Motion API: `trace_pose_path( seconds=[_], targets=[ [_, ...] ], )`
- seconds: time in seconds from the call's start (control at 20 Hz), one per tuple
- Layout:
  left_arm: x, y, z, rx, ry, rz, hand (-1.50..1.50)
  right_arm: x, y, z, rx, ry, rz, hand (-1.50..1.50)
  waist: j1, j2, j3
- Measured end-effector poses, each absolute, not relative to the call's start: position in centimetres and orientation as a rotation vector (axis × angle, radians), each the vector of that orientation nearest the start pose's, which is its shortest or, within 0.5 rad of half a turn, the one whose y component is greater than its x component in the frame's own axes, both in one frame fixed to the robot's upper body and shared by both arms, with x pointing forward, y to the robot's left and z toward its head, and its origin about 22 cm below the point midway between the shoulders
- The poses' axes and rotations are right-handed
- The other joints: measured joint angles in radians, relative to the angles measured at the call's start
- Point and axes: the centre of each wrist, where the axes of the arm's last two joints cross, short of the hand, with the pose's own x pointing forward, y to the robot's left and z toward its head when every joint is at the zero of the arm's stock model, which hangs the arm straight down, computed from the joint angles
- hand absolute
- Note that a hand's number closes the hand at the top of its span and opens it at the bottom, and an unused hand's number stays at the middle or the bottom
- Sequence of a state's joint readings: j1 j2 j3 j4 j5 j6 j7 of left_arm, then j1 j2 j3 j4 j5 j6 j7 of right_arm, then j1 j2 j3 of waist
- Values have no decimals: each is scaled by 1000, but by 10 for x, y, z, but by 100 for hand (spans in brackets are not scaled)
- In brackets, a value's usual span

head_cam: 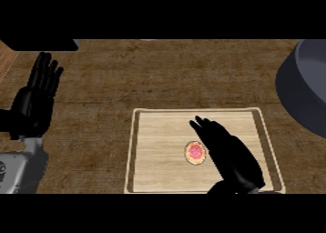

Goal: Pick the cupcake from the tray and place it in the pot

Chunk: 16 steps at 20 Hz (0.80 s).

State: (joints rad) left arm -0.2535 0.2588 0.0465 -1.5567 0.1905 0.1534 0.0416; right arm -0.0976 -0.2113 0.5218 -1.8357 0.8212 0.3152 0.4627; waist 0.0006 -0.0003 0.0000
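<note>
Showing straight fingers (207, 128): right robot hand (234, 158) beside cupcake (195, 153).

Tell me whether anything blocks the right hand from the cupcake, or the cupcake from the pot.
Nothing visible does. The right hand, fingers straight, is right beside the cupcake over the tray. Toward the pot at upper right lie only the tray's rim and counter.

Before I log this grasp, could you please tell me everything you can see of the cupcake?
The cupcake shows from above as a small oval: orange rim around a pink, speckled top. It stands on the wooden tray, near its centre, not lifted. The right robot hand, fingers straight, lies close along its right side; contact is unclear.
</note>
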Motion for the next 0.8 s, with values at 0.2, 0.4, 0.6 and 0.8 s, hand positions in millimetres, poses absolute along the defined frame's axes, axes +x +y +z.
trace_pose_path(
  seconds=[0.2, 0.4, 0.6, 0.8],
  targets=[
    [299, 269, 76, 114, -1761, 49, 0, 224, -141, 54, -541, -1308, 1231, -150, 0, 0, 0],
    [306, 272, 74, 112, -1762, 49, 0, 237, -137, 39, -526, -1312, 1239, -150, 0, 1, 0],
    [299, 272, 74, 111, -1763, 50, 0, 248, -132, 31, -521, -1324, 1242, -150, 1, -1, -1],
    [297, 270, 75, 111, -1758, 50, 0, 251, -123, 28, -507, -1344, 1274, 150, -1, -4, -5]
  ],
)
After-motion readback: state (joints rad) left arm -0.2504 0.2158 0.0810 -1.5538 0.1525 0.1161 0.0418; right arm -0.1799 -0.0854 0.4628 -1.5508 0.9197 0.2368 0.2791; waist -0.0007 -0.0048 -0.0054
